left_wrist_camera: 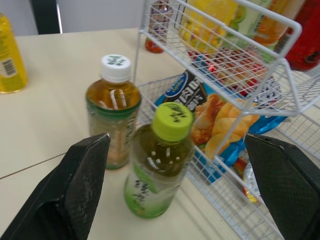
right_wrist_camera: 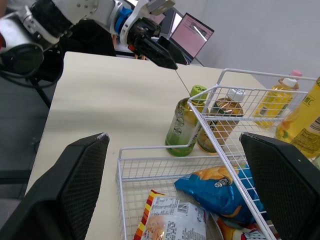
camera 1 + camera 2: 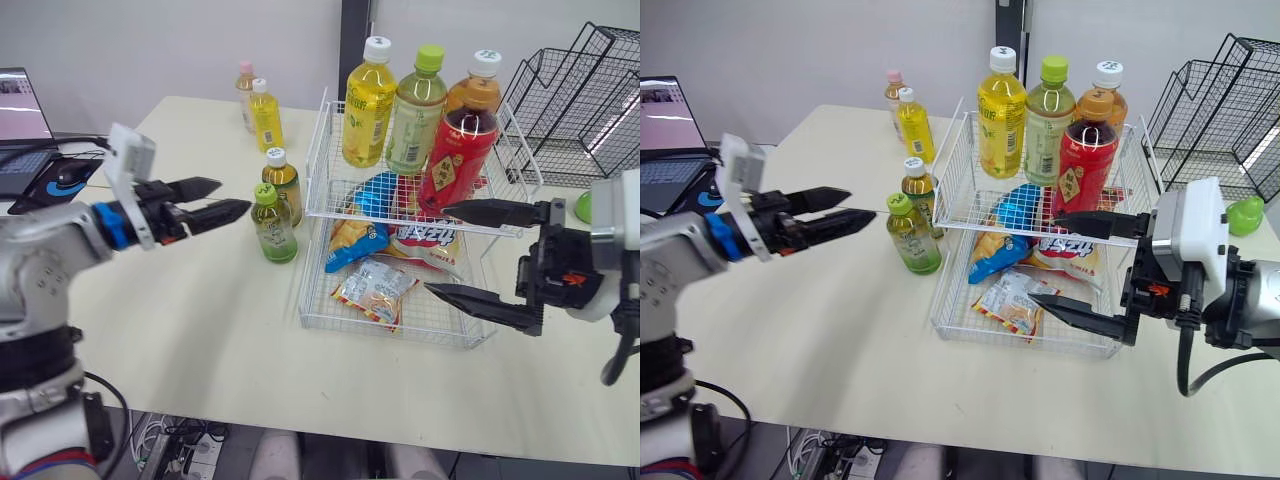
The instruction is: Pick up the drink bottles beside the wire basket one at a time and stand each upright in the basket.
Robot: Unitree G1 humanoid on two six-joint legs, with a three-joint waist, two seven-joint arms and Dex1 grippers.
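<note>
Fig.: Left gripper, fingers apart and empty, points at green-cap bottle, which stands upright on the table just beside the wire basket, next to the white-cap bottle. Right gripper likewise spread, empty. Bottle prob. full: heavyish, smooth, slightly squashy. Grip mid-body.

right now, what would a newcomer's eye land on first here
The wire basket in the middle of the table draws the eye, four tall bottles crowding its upper shelf and snack bags lying below. Just left of it stand a green-capped bottle and a white-capped bottle, with the open left gripper aimed at them and the open right gripper at the basket's front right.
</note>
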